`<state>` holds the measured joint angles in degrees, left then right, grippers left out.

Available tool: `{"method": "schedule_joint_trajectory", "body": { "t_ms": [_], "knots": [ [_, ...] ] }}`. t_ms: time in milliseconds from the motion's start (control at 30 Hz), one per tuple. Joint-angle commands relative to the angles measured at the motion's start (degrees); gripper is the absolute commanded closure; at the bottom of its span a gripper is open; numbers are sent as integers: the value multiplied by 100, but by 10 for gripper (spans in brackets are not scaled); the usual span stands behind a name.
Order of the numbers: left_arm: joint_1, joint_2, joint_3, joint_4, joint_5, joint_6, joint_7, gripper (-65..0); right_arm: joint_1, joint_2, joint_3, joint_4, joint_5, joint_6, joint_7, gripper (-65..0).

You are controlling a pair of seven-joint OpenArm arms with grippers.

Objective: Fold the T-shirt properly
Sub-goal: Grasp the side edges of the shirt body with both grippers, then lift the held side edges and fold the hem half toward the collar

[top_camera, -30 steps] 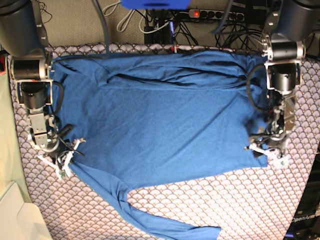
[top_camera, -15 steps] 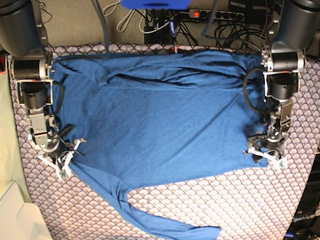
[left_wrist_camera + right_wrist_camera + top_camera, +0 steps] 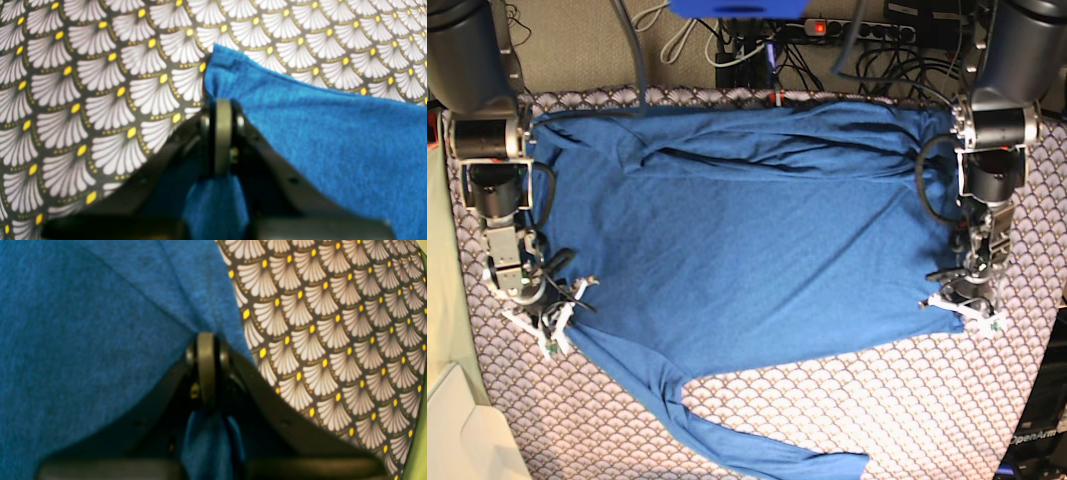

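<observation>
T-shirt (image 3: 747,240) lies spread across our patterned surface (image 3: 877,410), one sleeve trailing toward the near edge. Our left gripper (image 3: 962,312) pinches its near right corner; our right gripper (image 3: 555,322) pinches its left edge, fabric bunched between both jaws.

A scallop-patterned tablecloth (image 3: 827,410) carries the spread blue T-shirt (image 3: 757,240)

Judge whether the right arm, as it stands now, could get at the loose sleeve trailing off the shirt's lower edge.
Probably not yet. The right gripper is shut on the T-shirt at its edge, so it would have to let go first. The sleeve lies flat on the patterned cloth, nothing covering it.
</observation>
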<state>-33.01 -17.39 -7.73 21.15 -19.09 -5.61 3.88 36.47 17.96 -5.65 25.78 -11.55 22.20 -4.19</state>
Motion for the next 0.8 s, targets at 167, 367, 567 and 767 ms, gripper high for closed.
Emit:
{"method": "schedule_joint_trajectory", "body": {
  "t_ms": [167,367,567,767],
  "knots": [
    [-79,-15,3,44,-29,-33,232,-6,-100,99,174,767,263,18,-219,0],
    [-35,-24,-5,255,-38,-42,320,-6,-442,90,692,1813,289,352,-790,0],
    [466,-42,-32,2022,-47,-6,1480,-6,-908,99,833,2710,289,369,-1019,0],
    [897,-59,-41,3182,-47,2,2008,-6,-1374,108,1035,3325,289,369,-1028,0]
  ]
}}
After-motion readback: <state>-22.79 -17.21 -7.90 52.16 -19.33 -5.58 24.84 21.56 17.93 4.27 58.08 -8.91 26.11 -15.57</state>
